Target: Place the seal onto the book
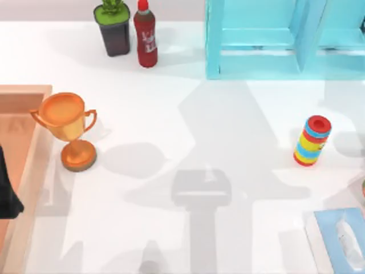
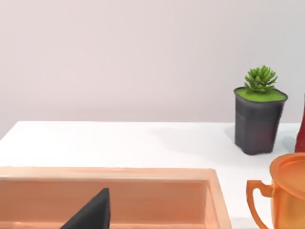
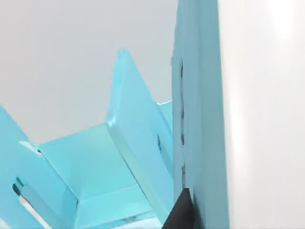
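Seal and book: I cannot tell where either sits. The left gripper hangs at 9 o'clock over a wooden tray on the bench; whether it is spread or pressed together cannot be told. The right gripper is close against a cyan rack at 1 o'clock, its state equally unclear. An orange trophy stands just beside the tray. A potted plant and a red bottle stand side by side at 11 o'clock. A striped cylinder stands at 3 o'clock and a tissue box lies at 5 o'clock.
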Robot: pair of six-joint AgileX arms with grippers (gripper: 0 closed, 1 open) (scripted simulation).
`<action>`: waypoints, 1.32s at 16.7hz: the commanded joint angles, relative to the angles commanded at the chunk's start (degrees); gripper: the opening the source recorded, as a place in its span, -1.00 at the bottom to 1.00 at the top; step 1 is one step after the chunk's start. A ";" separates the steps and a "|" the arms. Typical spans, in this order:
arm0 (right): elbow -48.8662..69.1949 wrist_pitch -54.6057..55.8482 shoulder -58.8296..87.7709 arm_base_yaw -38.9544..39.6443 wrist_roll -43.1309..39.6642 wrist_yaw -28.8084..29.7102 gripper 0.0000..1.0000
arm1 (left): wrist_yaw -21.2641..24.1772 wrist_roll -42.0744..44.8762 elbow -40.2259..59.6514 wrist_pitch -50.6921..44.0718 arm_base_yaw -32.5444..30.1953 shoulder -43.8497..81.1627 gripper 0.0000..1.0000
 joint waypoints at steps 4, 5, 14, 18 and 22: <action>0.04 0.39 1.36 1.52 -1.69 1.27 -1.00 | 0.00 0.00 0.00 0.00 0.00 0.00 1.00; 0.18 0.70 2.35 2.88 -3.45 2.49 -1.00 | 0.00 0.00 0.00 0.00 0.00 0.00 1.00; 3.66 6.92 20.08 33.02 -41.72 28.75 -1.00 | 0.00 0.00 0.00 0.00 0.00 0.00 1.00; 4.89 10.25 28.52 48.17 -59.45 41.90 -1.00 | 0.00 0.00 0.00 0.00 0.00 0.00 1.00; 5.06 13.06 34.48 60.45 -70.87 53.09 -1.00 | 0.00 0.00 0.00 0.00 0.00 0.00 1.00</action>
